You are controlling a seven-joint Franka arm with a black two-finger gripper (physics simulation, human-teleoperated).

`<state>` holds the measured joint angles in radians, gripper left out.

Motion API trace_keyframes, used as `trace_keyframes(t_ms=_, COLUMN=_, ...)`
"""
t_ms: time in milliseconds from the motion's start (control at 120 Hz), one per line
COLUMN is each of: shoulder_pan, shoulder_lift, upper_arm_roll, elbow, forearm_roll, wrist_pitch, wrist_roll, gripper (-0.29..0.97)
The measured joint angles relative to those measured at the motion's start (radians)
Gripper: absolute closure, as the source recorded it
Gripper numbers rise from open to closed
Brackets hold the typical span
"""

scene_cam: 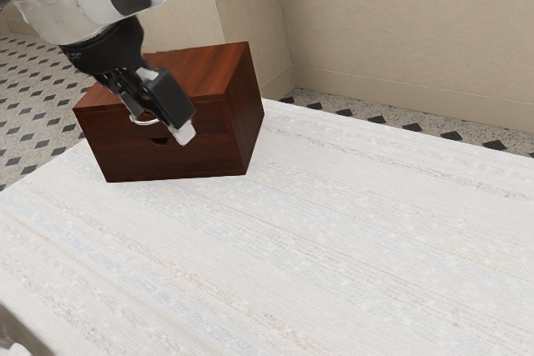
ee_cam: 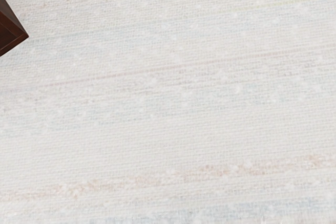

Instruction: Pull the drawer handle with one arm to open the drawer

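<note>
Exterior view: the gripper [scene_cam: 160,116] is right at the front of the box [scene_cam: 213,81], on the handle [scene_cam: 143,121], a small grey loop that shows just under the black hand. Whether the gripper is clenched on the loop or released cannot be told, because the hand itself covers the contact. The drawer [scene_cam: 209,118] looks closed: its front lies flush with the box face, and only a thin seam runs across below it.

To do this step well, the grip on the handle should be sure before any pull starts. The loop is small and smooth, so it probably slips out easily if it is taken only by its edge. The pull should go straight out from the box face, along the line of the drawer. A slanted pull may jam the drawer or drag the whole box, which stands loose on the table [scene_cam: 350,223] and does not look heavy. A slow, even motion seems safer than a jerk.

The box stands near the far corner of the table, with the tiled floor [scene_cam: 33,81] and the beige wall [scene_cam: 400,14] behind it. In front of the drawer the table is bare, so nothing appears to block its way out. In the wrist view a dark corner of the box sits at the edge of the pale table surface.
</note>
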<state>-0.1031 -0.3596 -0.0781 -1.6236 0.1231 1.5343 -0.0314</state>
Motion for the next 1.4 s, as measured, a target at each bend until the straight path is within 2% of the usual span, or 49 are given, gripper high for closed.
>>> trace_keyframes(t_ms=75, shoulder_pan=-0.026, shoulder_lift=-0.164, upper_arm_roll=-0.006, elbow=-0.253, forearm_roll=0.035, wrist_pitch=0.052, wrist_roll=-0.034, gripper=0.00)
trace_keyframes(t_ms=133, shoulder_pan=-0.126, shoulder_lift=-0.298, upper_arm_roll=0.069, elbow=-0.422, forearm_roll=0.050, wrist_pitch=0.069, wrist_roll=-0.057, gripper=0.00)
trace_keyframes(t_ms=225, shoulder_pan=-0.230, shoulder_lift=-0.473, upper_arm_roll=0.146, elbow=-0.589, forearm_roll=0.075, wrist_pitch=0.091, wrist_roll=-0.088, gripper=0.00)
trace_keyframes(t_ms=267, shoulder_pan=-0.310, shoulder_lift=-0.539, upper_arm_roll=0.231, elbow=-0.641, forearm_roll=0.127, wrist_pitch=0.093, wrist_roll=-0.091, gripper=0.00)
trace_keyframes(t_ms=325, shoulder_pan=-0.436, shoulder_lift=-0.600, upper_arm_roll=0.384, elbow=-0.671, forearm_roll=0.242, wrist_pitch=0.097, wrist_roll=-0.066, gripper=0.00)
trace_keyframes(t_ms=500, shoulder_pan=-0.811, shoulder_lift=-0.624, upper_arm_roll=0.729, elbow=-0.569, forearm_roll=0.598, wrist_pitch=0.116, wrist_roll=0.088, gripper=0.00)
trace_keyframes(t_ms=550, shoulder_pan=-0.883, shoulder_lift=-0.624, upper_arm_roll=0.797, elbow=-0.543, forearm_roll=0.671, wrist_pitch=0.127, wrist_roll=0.135, gripper=0.00)
trace_keyframes(t_ms=617, shoulder_pan=-0.930, shoulder_lift=-0.623, upper_arm_roll=0.839, elbow=-0.521, forearm_roll=0.734, wrist_pitch=0.143, wrist_roll=0.193, gripper=0.00)
trace_keyframes(t_ms=808, shoulder_pan=-0.952, shoulder_lift=-0.626, upper_arm_roll=0.943, elbow=-0.513, forearm_roll=0.811, wrist_pitch=0.211, wrist_roll=0.361, gripper=0.00)
trace_keyframes(t_ms=900, shoulder_pan=-1.043, shoulder_lift=-0.615, upper_arm_roll=1.023, elbow=-0.462, forearm_roll=0.865, wrist_pitch=0.235, wrist_roll=0.434, gripper=0.00)
trace_keyframes(t_ms=967, shoulder_pan=-1.075, shoulder_lift=-0.602, upper_arm_roll=1.070, elbow=-0.414, forearm_roll=0.892, wrist_pitch=0.244, wrist_roll=0.483, gripper=0.00)
trace_keyframes(t_ms=1175, shoulder_pan=-1.090, shoulder_lift=-0.554, upper_arm_roll=1.153, elbow=-0.337, forearm_roll=0.977, wrist_pitch=0.260, wrist_roll=0.615, gripper=0.00)
trace_keyframes(t_ms=1242, shoulder_pan=-1.147, shoulder_lift=-0.542, upper_arm_roll=1.242, elbow=-0.286, forearm_roll=0.992, wrist_pitch=0.281, wrist_roll=0.647, gripper=0.00)
trace_keyframes(t_ms=1400, shoulder_pan=-1.268, shoulder_lift=-0.537, upper_arm_roll=1.334, elbow=-0.176, forearm_roll=1.013, wrist_pitch=0.311, wrist_roll=0.705, gripper=0.00)
